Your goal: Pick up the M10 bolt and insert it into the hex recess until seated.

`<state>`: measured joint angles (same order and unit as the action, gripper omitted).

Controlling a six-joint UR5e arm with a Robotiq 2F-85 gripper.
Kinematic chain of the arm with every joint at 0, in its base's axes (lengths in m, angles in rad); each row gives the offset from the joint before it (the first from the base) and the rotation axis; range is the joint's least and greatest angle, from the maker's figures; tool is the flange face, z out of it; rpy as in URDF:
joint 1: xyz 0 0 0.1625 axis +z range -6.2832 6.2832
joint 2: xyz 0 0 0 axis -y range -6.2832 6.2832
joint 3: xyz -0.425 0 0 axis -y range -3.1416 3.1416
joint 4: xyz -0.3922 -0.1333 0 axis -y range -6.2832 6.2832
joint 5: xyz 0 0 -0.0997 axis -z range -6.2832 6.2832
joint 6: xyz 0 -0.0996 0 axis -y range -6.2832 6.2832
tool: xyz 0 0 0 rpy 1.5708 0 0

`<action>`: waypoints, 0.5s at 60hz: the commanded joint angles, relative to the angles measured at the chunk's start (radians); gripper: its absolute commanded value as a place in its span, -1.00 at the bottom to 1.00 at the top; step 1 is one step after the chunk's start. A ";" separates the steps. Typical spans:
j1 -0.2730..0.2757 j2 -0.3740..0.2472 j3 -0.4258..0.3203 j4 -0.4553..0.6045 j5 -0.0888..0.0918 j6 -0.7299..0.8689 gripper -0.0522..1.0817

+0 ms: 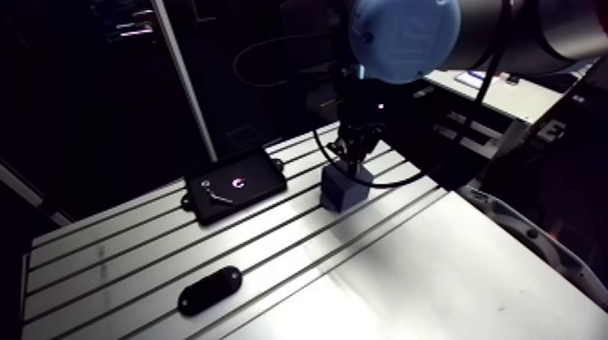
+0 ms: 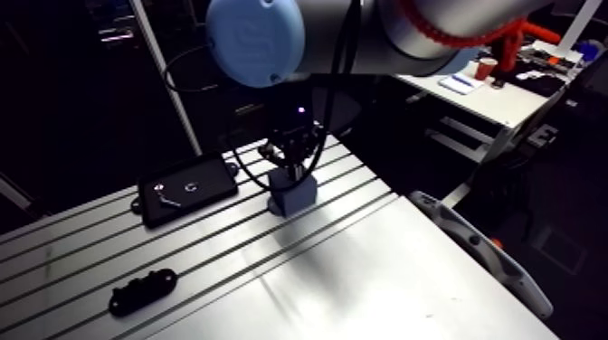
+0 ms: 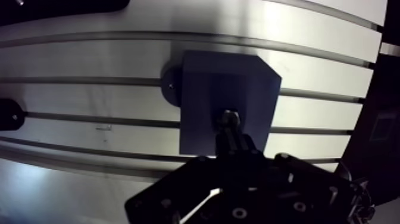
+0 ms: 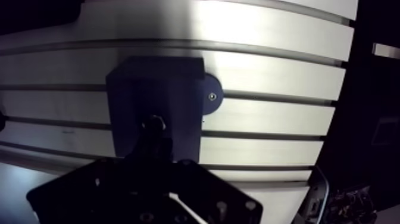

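gripper (image 3: 233,143) — fingers nearly together, clamped on bolt (image 3: 229,118) | bolt tip over block (image 3: 199,89) | block — blue, on slotted table (image 3: 89,59) | black tray (image 1: 237,185) near block, apart

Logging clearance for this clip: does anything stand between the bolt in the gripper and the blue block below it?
Nothing visible does. The M10 bolt, held in the gripper, points straight at the top face of the blue block, with no object between them. The recess itself cannot be made out.
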<state>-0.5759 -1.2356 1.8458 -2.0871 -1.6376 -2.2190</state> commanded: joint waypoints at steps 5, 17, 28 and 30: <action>0.001 0.000 0.000 0.000 0.000 0.000 0.67; 0.001 0.001 0.000 0.000 0.000 0.000 0.67; 0.001 0.002 0.000 0.000 0.000 0.000 0.67; 0.001 0.002 0.000 0.000 0.000 0.000 0.67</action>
<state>-0.5754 -1.2345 1.8461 -2.0871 -1.6375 -2.2191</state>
